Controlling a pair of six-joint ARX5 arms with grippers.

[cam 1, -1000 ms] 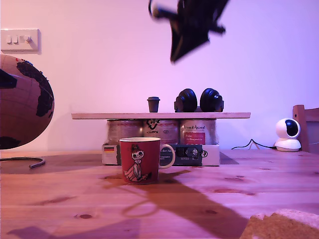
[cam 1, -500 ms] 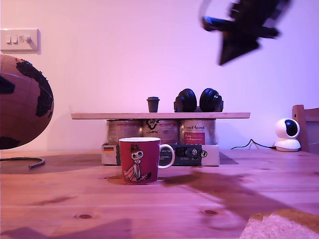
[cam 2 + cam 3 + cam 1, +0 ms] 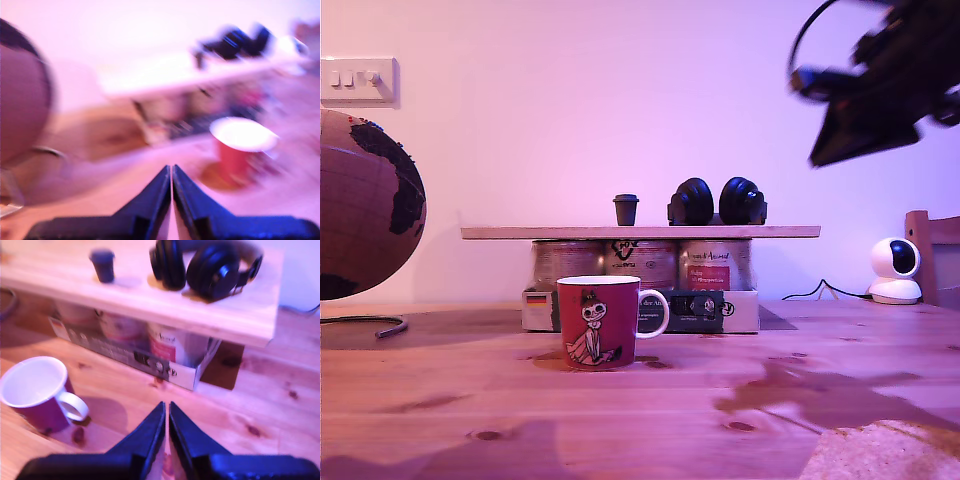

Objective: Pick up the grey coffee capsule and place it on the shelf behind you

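On the pine table (image 3: 470, 400) you have one red mug (image 3: 599, 322), one plank shelf (image 3: 640, 232) resting across three tins (image 3: 642, 264), one grey coffee capsule (image 3: 626, 209) upright on it beside one pair of headphones (image 3: 717, 202). My first gripper (image 3: 171, 172), though blurred, and my second gripper (image 3: 166, 410) both show jaws pressed together, empty.

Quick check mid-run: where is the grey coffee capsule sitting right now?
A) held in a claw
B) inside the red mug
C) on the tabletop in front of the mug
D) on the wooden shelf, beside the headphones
D: the grey coffee capsule stands upright on the shelf, apart from the headphones.
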